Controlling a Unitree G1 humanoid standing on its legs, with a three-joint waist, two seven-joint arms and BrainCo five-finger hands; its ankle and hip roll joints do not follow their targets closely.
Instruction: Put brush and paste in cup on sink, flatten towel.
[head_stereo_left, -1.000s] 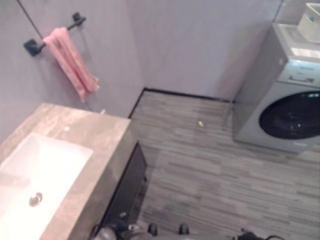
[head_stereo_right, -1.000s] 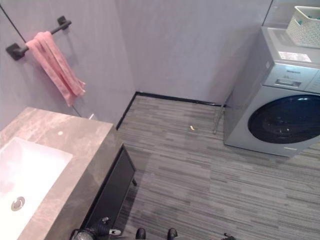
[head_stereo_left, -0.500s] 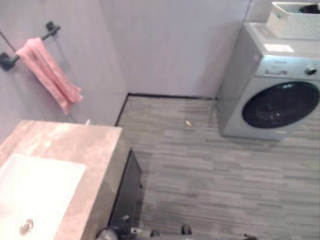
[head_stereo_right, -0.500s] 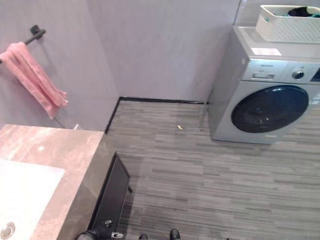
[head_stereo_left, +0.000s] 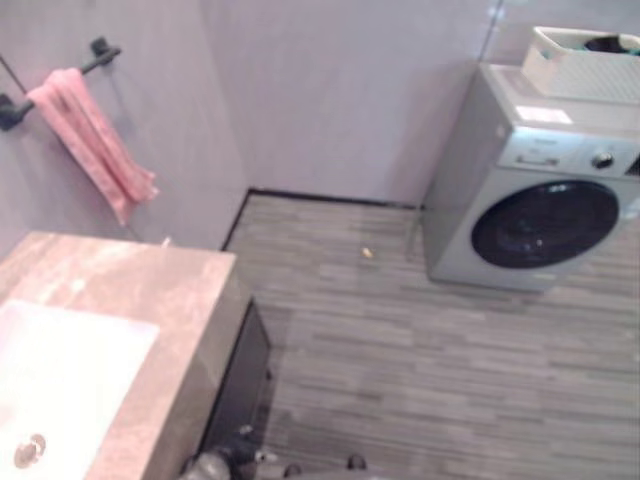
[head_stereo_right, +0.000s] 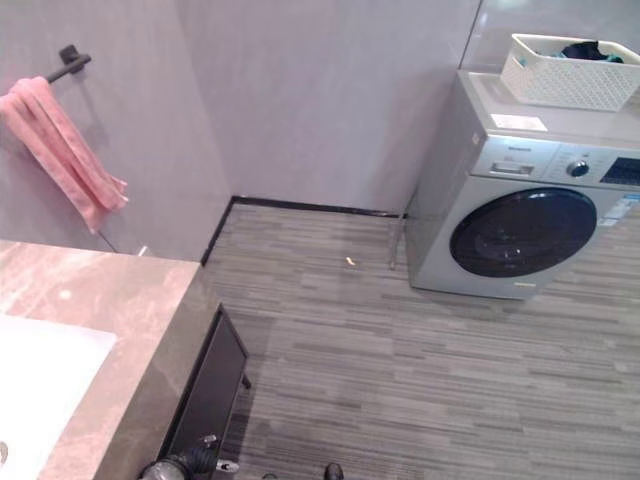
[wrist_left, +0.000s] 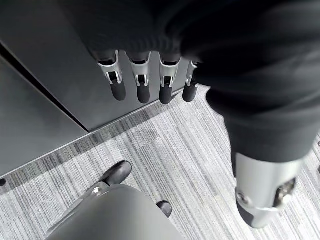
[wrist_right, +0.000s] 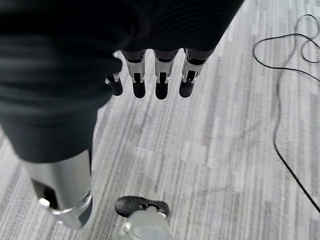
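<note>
Pink towel (head_stereo_right: 62, 150) hangs bunched on wall bar (head_stereo_left: 60, 72) above sink (head_stereo_left: 60, 385) at left; washer (head_stereo_right: 520, 215) w/ white basket (head_stereo_right: 570, 72) far right. Left hand (wrist_left: 145, 82) & right hand (wrist_right: 157, 80) both hang over floor, fingers straight, holding nothing.

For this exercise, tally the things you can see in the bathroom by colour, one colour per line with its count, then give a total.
Pink: 1, the towel
White: 2, the sink and the basket
Black: 4, the towel bar, the sink cabinet, the floor trim and the cable
Silver-grey: 1, the washing machine
Total: 8
</note>
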